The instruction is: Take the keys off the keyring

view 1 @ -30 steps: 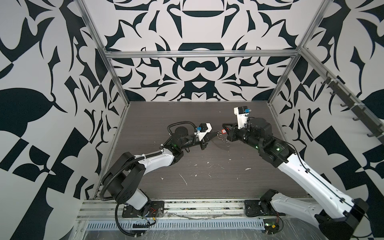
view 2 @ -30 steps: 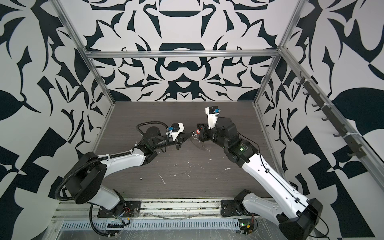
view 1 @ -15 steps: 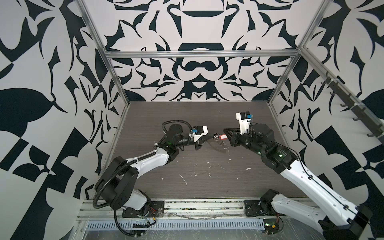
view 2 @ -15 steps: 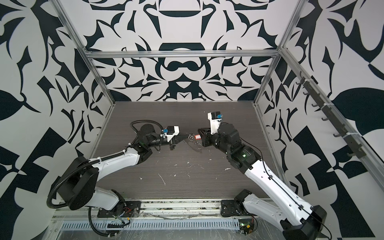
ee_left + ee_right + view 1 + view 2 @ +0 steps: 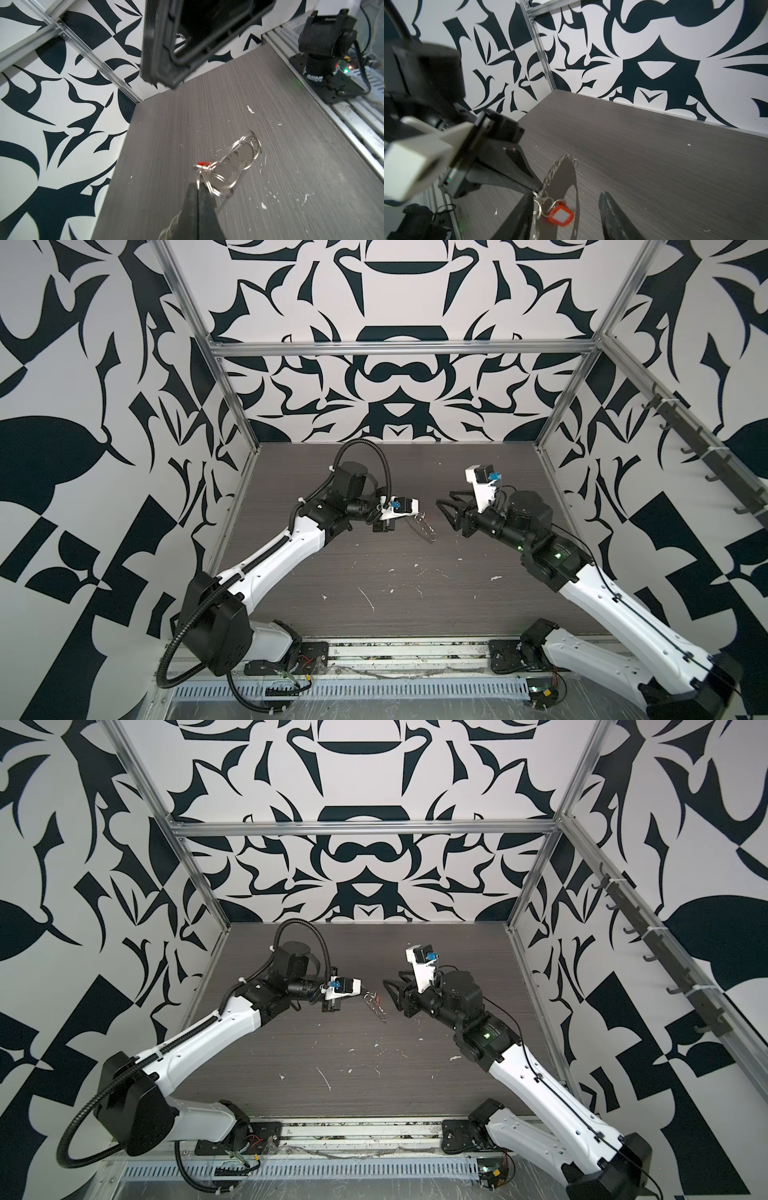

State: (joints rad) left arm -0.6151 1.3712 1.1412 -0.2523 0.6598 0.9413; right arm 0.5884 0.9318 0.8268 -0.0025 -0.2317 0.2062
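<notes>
A silvery bunch of keys point(image 5: 239, 158) and wire rings hangs off my left gripper point(image 5: 197, 188), which is shut on one ring of the keyring point(image 5: 220, 182). A red tag point(image 5: 561, 216) with a white label dangles from the same bunch. In both top views the bunch point(image 5: 426, 526) point(image 5: 376, 1004) sits between the arms, just above the dark table point(image 5: 395, 472). My right gripper point(image 5: 566, 207) is open, one finger on each side of the tag and touching nothing. In a top view it point(image 5: 445, 499) is a short way right of the bunch. Single keys are hard to tell from the rings.
White scraps point(image 5: 368, 597) litter the table's near half. Patterned walls with aluminium posts point(image 5: 232, 406) close in the left, back and right. Both arm bases sit on the front rail point(image 5: 395, 655). A row of hooks point(image 5: 706, 456) runs along the right wall.
My right gripper has opened, let go of the bunch and drawn back to the right. My left gripper has pulled left with the bunch still clamped, so the gap between them has widened.
</notes>
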